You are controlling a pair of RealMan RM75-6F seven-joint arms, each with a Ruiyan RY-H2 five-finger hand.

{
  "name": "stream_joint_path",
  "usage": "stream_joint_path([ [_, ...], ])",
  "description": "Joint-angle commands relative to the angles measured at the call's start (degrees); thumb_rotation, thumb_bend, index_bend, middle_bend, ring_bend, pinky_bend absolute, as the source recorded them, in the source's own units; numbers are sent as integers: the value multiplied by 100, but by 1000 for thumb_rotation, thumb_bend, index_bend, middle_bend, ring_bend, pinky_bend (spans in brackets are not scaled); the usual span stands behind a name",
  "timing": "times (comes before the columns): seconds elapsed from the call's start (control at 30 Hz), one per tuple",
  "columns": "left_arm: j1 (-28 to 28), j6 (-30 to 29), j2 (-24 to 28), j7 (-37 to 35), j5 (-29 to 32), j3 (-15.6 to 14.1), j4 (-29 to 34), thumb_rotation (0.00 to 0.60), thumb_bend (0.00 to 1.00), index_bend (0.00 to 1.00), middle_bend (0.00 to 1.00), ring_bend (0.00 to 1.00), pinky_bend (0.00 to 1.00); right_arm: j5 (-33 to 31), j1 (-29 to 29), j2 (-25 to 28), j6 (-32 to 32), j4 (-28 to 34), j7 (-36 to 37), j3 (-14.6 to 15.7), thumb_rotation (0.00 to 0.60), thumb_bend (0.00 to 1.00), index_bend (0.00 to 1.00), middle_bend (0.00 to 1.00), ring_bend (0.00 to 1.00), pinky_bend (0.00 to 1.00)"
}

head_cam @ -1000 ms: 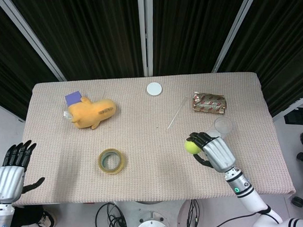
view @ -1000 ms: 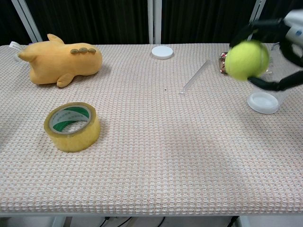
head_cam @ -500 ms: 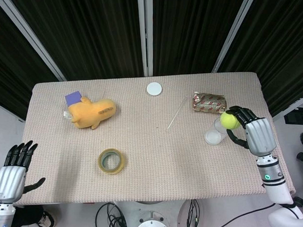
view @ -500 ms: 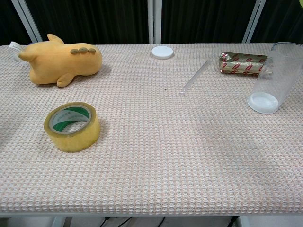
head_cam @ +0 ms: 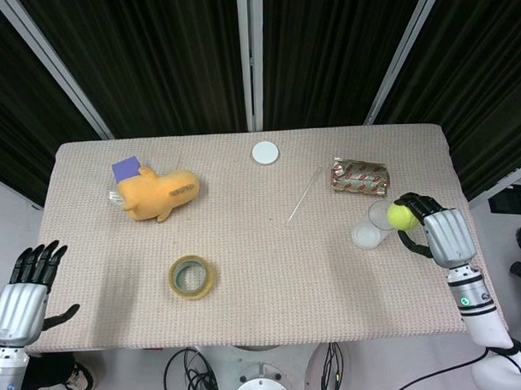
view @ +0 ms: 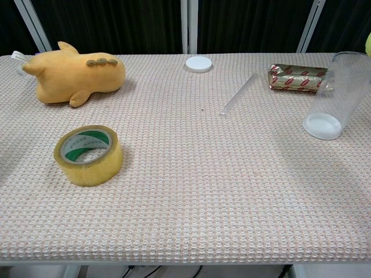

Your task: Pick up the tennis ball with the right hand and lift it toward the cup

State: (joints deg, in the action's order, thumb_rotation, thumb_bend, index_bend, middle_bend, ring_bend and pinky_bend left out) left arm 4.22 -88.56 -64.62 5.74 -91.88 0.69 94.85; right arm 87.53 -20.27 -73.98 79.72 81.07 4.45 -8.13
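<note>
My right hand (head_cam: 440,235) holds the yellow-green tennis ball (head_cam: 403,216) in the air at the table's right side. The ball hangs just right of the rim of the clear plastic cup (head_cam: 374,224), which stands on the table, also shown as the cup (view: 335,96) in the chest view. Only a sliver of the ball (view: 368,44) shows at the chest view's right edge, above the cup's rim. My left hand (head_cam: 24,289) is off the table's front left corner, fingers spread, holding nothing.
A foil snack packet (head_cam: 359,176) lies behind the cup. A clear straw (head_cam: 302,196) and a white lid (head_cam: 264,152) lie mid-table. A tape roll (head_cam: 192,277) sits near the front, and a yellow plush toy (head_cam: 159,193) at the back left.
My right hand has carried the ball from in front of the cup, up and to the right, and now holds it beside the cup's rim. The left hand is still.
</note>
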Motion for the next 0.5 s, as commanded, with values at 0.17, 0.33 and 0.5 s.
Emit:
stream_joint_path([
  [0.17, 19, 35, -14, -15, 26, 9, -26, 600, 58, 35, 0, 0, 0, 85, -50, 5, -1, -4, 158, 10, 600, 320, 291, 316, 288, 553],
  [0.33, 11, 14, -32, -74, 38, 15, -73, 600, 58, 36, 0, 0, 0, 12, -55, 66, -77, 44, 113, 6, 600, 275, 192, 214, 184, 402],
  [0.5, 23, 30, -65, -88, 59, 27, -112, 600, 58, 36, 0, 0, 0, -73, -59, 162, -257, 196, 31, 64, 600, 223, 66, 116, 68, 288],
])
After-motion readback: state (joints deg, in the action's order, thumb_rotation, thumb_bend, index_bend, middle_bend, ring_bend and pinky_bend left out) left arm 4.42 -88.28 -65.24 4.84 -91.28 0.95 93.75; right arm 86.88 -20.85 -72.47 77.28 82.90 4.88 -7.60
